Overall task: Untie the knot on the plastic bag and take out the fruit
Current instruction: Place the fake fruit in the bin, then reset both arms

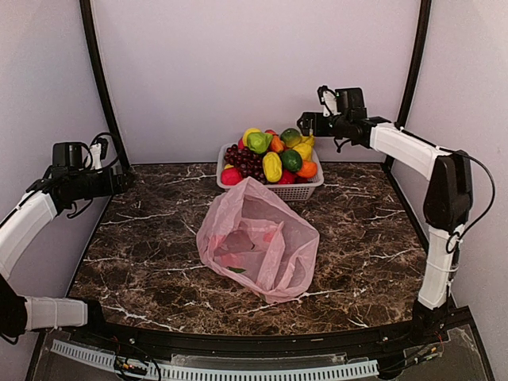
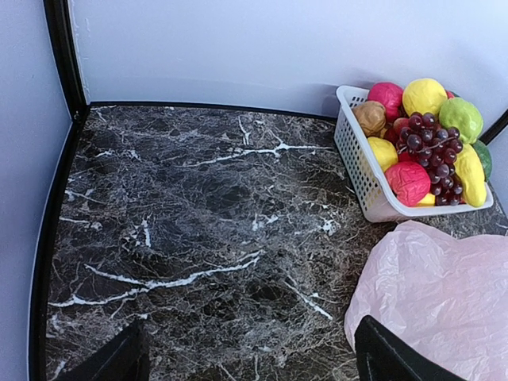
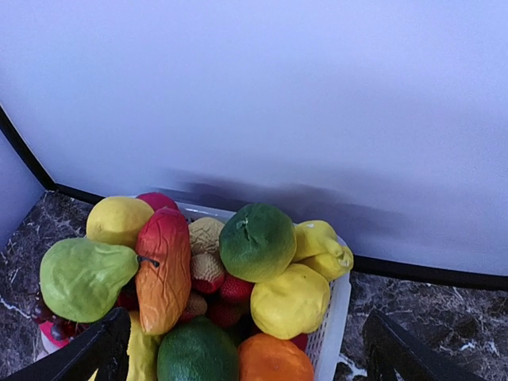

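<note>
The pink plastic bag lies slack and crumpled on the dark marble table; its edge also shows in the left wrist view. No knot shows on it. Fruit is heaped in a white basket behind the bag, with a purple grape bunch and a green round one in the heap. My left gripper hangs open above the table's left edge, empty. Raised over the basket's back right corner, my right gripper is open and empty.
Faint pink shapes and a small green leaf show through the bag's film. White walls with black corner posts close in the table at the back and sides. Bare marble spreads to the left of the bag and basket.
</note>
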Motion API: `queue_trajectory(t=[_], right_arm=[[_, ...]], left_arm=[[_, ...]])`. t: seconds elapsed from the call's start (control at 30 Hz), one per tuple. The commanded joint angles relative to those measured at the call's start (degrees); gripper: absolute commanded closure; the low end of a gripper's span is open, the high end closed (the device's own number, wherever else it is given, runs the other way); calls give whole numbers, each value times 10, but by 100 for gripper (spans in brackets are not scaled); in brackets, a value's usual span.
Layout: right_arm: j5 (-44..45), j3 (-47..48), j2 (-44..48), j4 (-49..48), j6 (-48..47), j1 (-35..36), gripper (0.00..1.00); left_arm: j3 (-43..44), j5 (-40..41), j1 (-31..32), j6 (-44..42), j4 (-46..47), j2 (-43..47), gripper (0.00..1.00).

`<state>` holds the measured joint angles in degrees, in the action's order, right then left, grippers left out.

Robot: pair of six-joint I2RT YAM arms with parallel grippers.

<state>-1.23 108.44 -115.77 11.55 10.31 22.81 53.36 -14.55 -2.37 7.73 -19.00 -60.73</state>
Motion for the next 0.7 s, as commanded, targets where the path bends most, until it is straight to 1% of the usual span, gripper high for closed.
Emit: queue_trajectory(t=[0.0,0.07,0.13,0.27,0.5,0.67], right_arm=[[11,-98,70,5,-14,3,1],[10,-141,99,13,-21,2,1],[28,-181,123,19,-27,-1,1],[36,-264,168,23,-18,-19,1],[24,-391,242,-11,9,-83,1],[20,-490,302,-57,32,-137,1]], left_arm=[[-22,-11,-2,47,39,-5,11],[-33,-2,-1,61,61,-15,11],[-45,19,-1,68,85,-28,11],[-70,42,-2,67,145,-65,11],[-111,84,-11,39,248,-125,9],[-167,73,-46,30,329,-126,8]])
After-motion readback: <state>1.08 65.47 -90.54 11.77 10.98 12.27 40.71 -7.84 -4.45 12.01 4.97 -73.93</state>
